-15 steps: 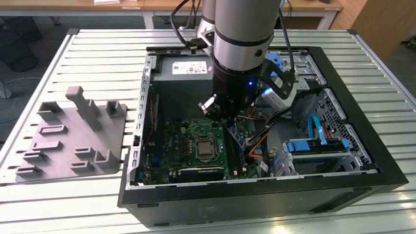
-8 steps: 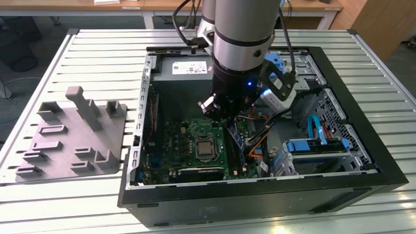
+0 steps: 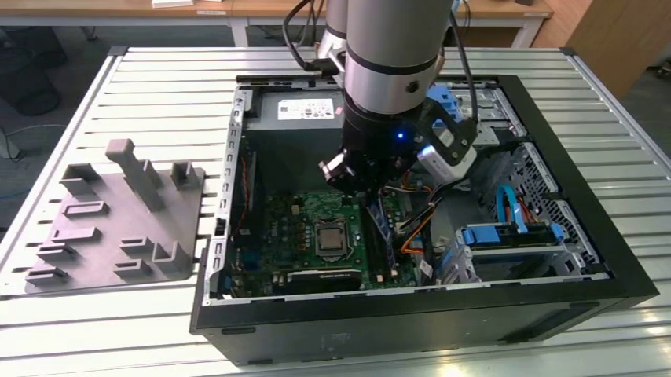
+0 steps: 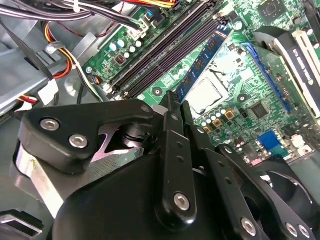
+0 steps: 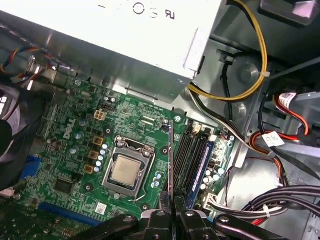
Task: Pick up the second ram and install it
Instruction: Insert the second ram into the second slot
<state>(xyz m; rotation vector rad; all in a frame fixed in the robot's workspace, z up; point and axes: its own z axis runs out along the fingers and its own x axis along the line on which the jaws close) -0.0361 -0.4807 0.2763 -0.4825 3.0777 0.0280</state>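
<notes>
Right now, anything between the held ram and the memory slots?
Nothing visible. The gripper holds the second ram over the board, between the CPU socket and the memory slots. In the second wrist view two dark slots look empty; the cables lie on their far side, not across them.

The table (image 3: 137, 71) is matt, ribbed pale metal. The block (image 3: 115, 228) is matt grey plastic. The case (image 3: 419, 322) is matt black metal. The arm (image 3: 394, 39) is smooth silver metal. The gripper (image 4: 177, 107) is smooth black with shiny screws (image 4: 181, 201). The ram (image 4: 200, 65) looks glossy.
</notes>
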